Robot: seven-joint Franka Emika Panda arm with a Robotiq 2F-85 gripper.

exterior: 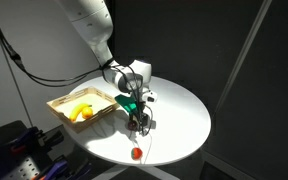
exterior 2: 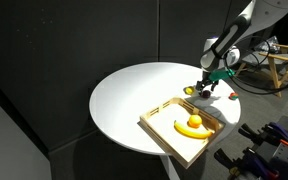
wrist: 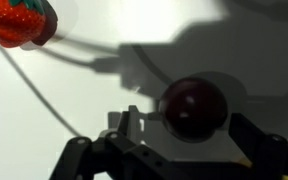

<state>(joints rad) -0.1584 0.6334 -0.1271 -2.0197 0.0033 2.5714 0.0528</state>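
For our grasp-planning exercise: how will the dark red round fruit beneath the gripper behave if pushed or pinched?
It would likely roll if pushed: the dark red fruit looks round and lies loose on the flat table. Its shiny skin suggests it could slip in the open gripper.

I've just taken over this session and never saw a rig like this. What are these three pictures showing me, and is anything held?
The machine is a single robot arm ending in a two-fingered pincer. Two pictures come from cameras standing outside the robot, looking at the same white round table from different spots. The third comes from a camera on the wrist, looking down past the pincer's fingers. On the table stands a wooden tray holding a banana and a round orange fruit. Outside the tray lie a strawberry and a dark red round fruit, perhaps a plum. The pincer is open and holds nothing; it hangs just over the dark fruit, which shows between its fingers in the wrist view.
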